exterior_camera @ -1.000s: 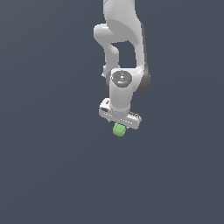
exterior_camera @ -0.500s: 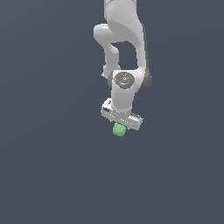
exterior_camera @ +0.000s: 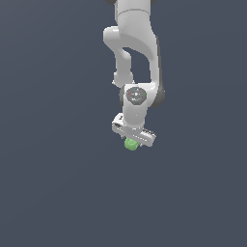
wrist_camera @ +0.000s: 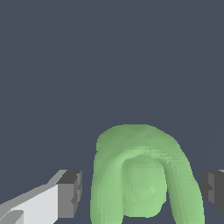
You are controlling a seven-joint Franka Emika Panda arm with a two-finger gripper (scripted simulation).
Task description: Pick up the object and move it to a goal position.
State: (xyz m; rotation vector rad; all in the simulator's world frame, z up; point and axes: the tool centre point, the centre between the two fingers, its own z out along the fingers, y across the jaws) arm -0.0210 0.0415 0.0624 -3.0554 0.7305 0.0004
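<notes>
The green block (exterior_camera: 130, 144) with rounded edges sits on the dark grey floor, directly under my white gripper (exterior_camera: 133, 137). In the wrist view the block (wrist_camera: 144, 175) fills the space between my two dark fingertips (wrist_camera: 71, 192). A thin gap shows between one pad and the block; the other pad is at the picture's edge, close to the block. The jaws stand open around the block, not closed on it.
A plain dark grey floor (exterior_camera: 53, 193) lies all around, with no other object or edge in view. The white arm (exterior_camera: 137, 53) rises above the gripper toward the top of the exterior view.
The arm's wrist has come down a little toward the block. The block has stayed in the same place.
</notes>
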